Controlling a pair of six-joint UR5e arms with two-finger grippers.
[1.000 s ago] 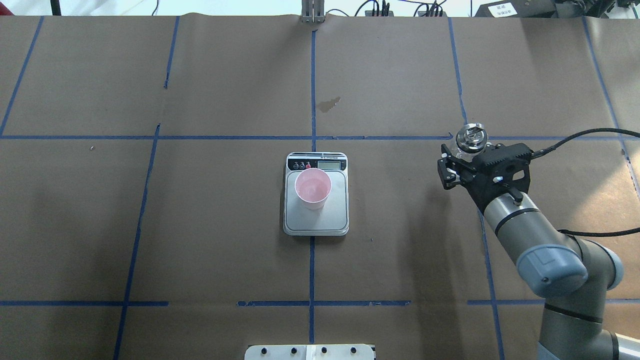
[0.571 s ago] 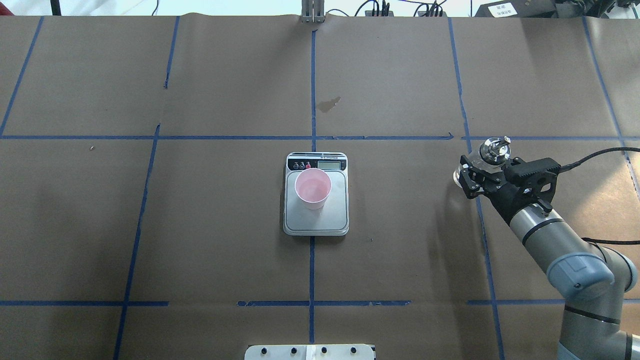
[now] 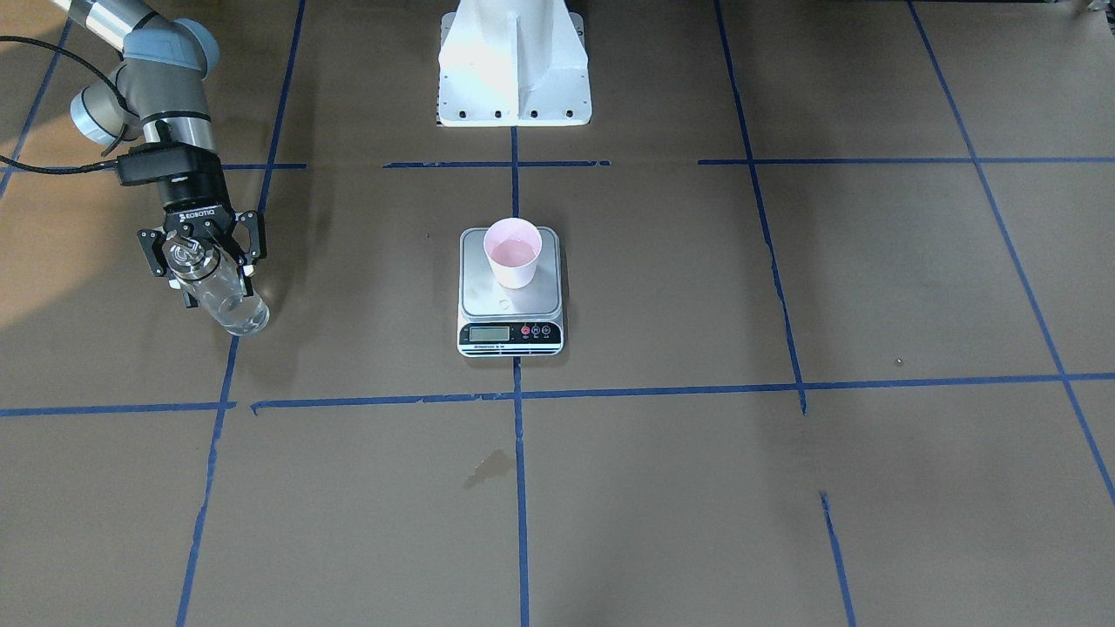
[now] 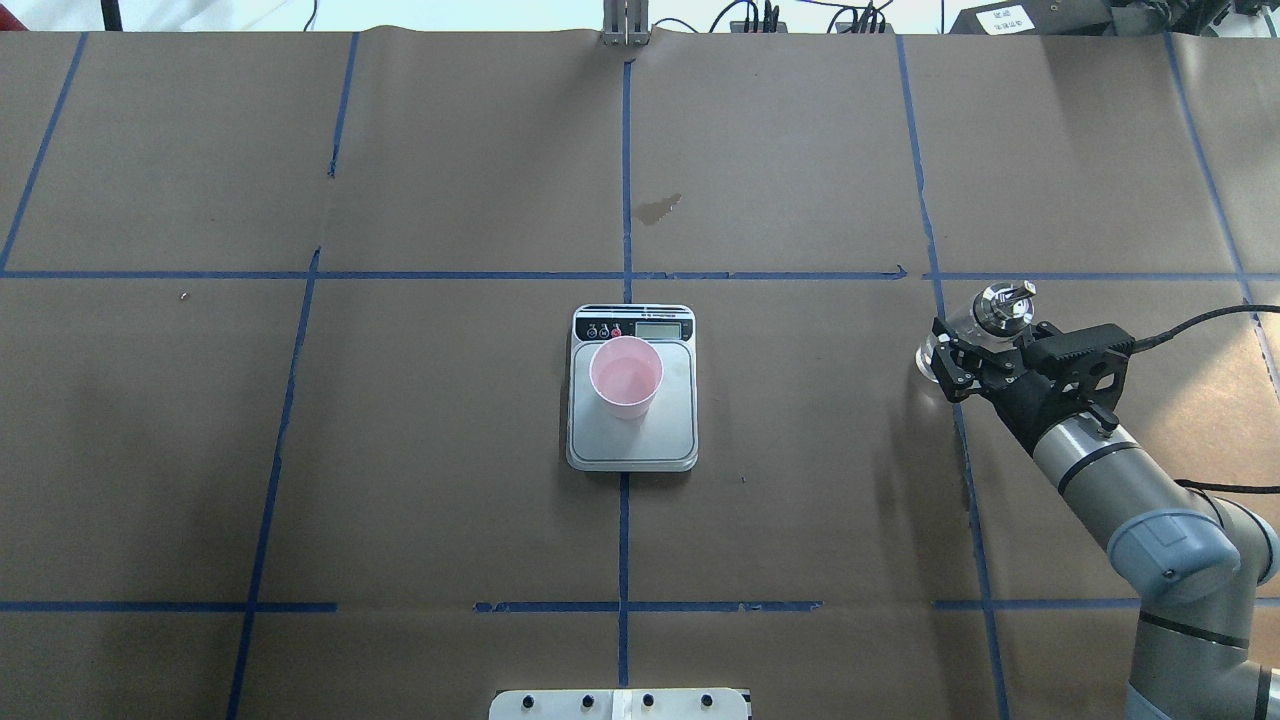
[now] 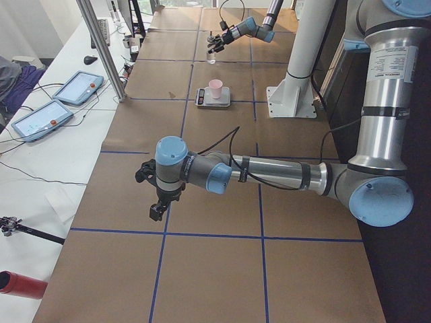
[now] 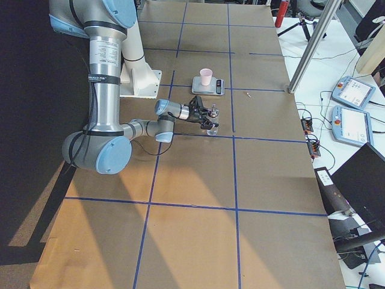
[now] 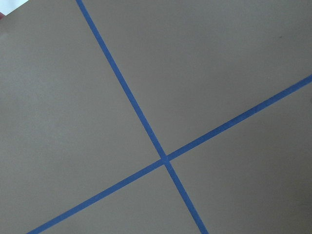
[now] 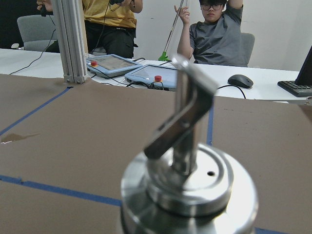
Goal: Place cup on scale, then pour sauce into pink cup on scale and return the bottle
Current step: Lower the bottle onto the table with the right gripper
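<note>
A brown paper-covered bench (image 4: pixel 420 420) marked with blue tape lines is seen from above. At its middle lies a flat kitchen scale (image 4: pixel 632 445) with a silver platform; its display strip faces the far edge, away from the robot. A small pale pink cup (image 4: pixel 626 377) stands upright on the platform, on the half nearer the display. The pictures do not show whether there is any liquid in the cup.

Well apart from the scale, toward the bench's right end, the right arm reaches in from the near right corner. Its black right claw (image 4: pixel 962 345) is closed around the body of a clear glass bottle (image 3: pixel 230 301), below the neck. The bottle is roughly upright, and its silver pour-spout cap rises above the fingers. Its base is at the paper or just above it; contact cannot be confirmed.

The left arm shows only in the side view from the bench's left end. It stretches low over the paper near that end, and its left claw (image 5: pixel 159 204) points down. I cannot tell whether this claw is open or closed.
</note>
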